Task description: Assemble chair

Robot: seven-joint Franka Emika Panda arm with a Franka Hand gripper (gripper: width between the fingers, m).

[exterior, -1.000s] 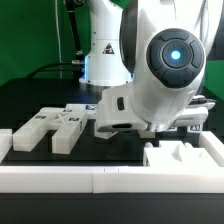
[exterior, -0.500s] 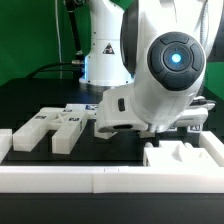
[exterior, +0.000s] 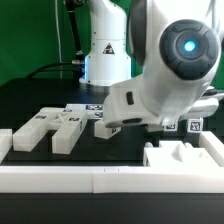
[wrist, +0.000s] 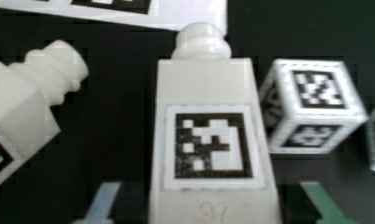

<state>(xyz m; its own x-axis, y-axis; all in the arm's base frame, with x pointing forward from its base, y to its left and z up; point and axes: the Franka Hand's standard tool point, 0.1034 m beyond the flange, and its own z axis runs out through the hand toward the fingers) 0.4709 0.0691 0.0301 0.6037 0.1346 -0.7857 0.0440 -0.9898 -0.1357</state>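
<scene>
Between its fingertips the gripper (wrist: 210, 207) is clenched on a tagged chair post (wrist: 210, 120), with a second post (wrist: 38, 95) lying just beside it. Lower left in the exterior view waits a notched block (exterior: 55, 128). This looks like the pick-up step; next, lift the post straight and carry it to a socket.

The arm (exterior: 165, 80) has swung up and toward the exterior view's right, so its blue-lit cap (exterior: 190, 45) now sits higher and closer to that edge. The claw (wrist: 210, 208), open a second ago, has closed, and in the wrist view its fingers (wrist: 106, 205) flank a tagged white post (wrist: 209, 120). With the arm's bulk shifted, small tagged blocks (exterior: 190, 126) on the tabletop (exterior: 30, 100), partly hidden before, now show more clearly at the exterior view's right.
</scene>
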